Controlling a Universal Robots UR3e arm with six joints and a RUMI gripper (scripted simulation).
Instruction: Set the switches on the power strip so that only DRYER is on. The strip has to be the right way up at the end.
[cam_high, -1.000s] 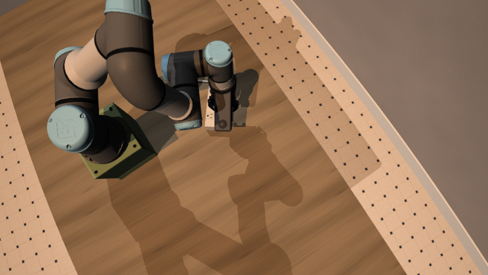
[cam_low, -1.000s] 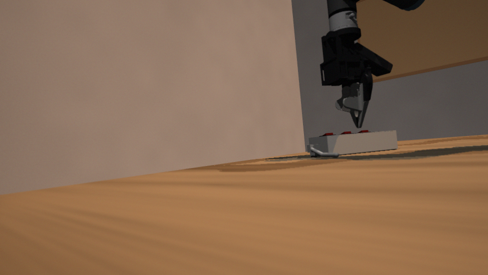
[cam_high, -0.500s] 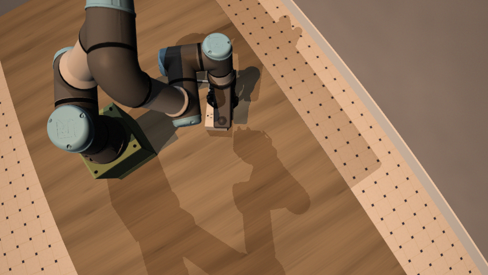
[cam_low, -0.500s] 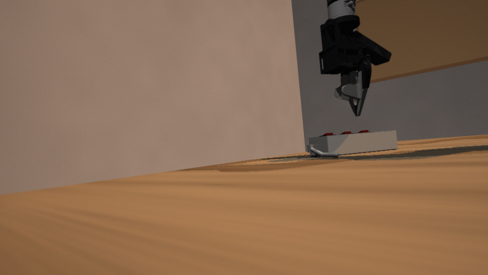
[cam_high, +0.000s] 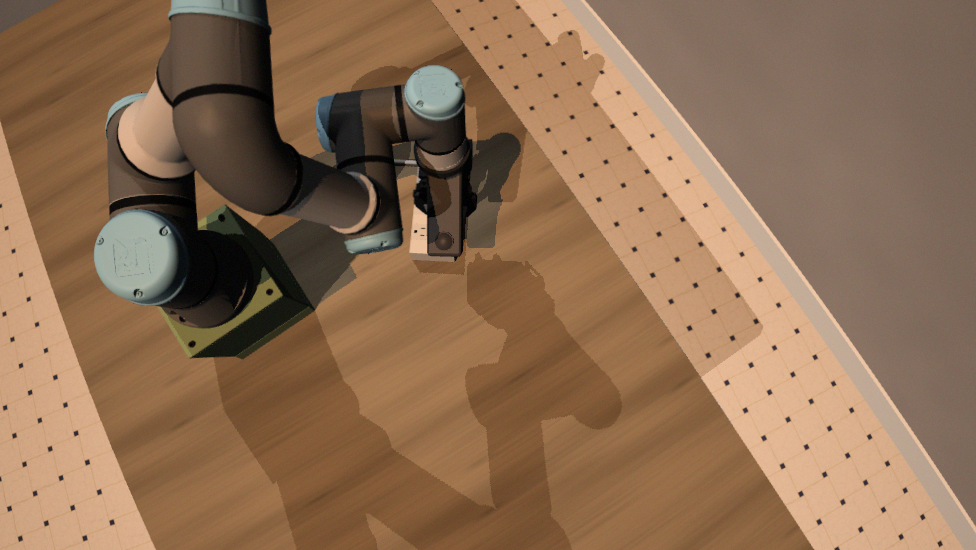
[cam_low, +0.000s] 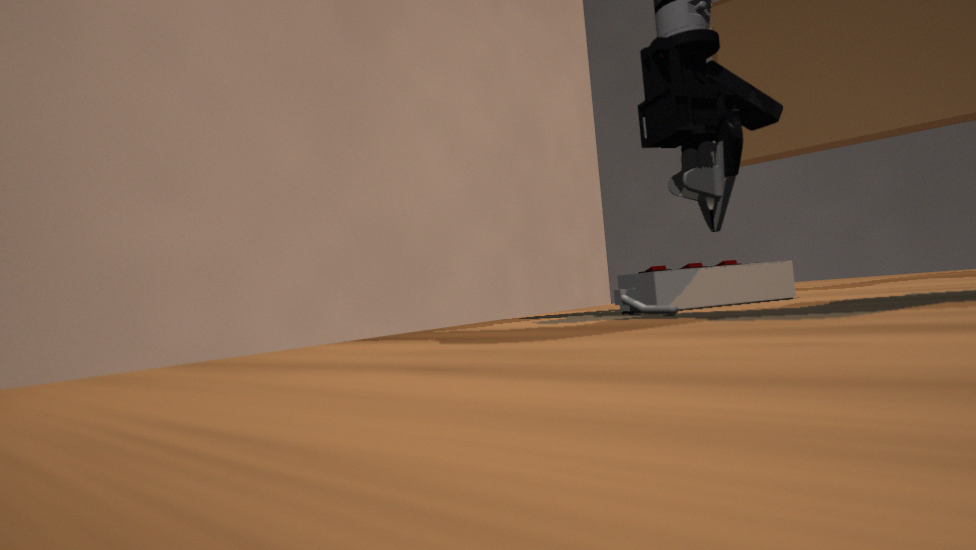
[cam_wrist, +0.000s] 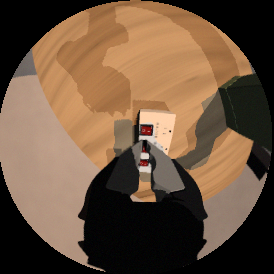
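A white power strip (cam_low: 706, 284) lies flat on the wooden table, the right way up, with three red rocker switches (cam_low: 691, 265) on top. None of them glows in the side view. My gripper (cam_low: 713, 222) is shut and empty. It hangs a short way above the strip's right-hand switch, clear of it. In the wrist view the strip (cam_wrist: 155, 131) lies just beyond my shut fingertips; one red switch (cam_wrist: 146, 130) shows in full and another sits between the finger edges. From above, my arm hides most of the strip (cam_high: 425, 235). I cannot read the labels.
The robot base (cam_high: 232, 286) stands on the table to the left of the strip. A short grey cable stub (cam_low: 642, 305) sticks out of the strip's left end. Perforated panels (cam_high: 655, 225) flank the wooden top. A wall (cam_low: 293, 170) rises behind the strip.
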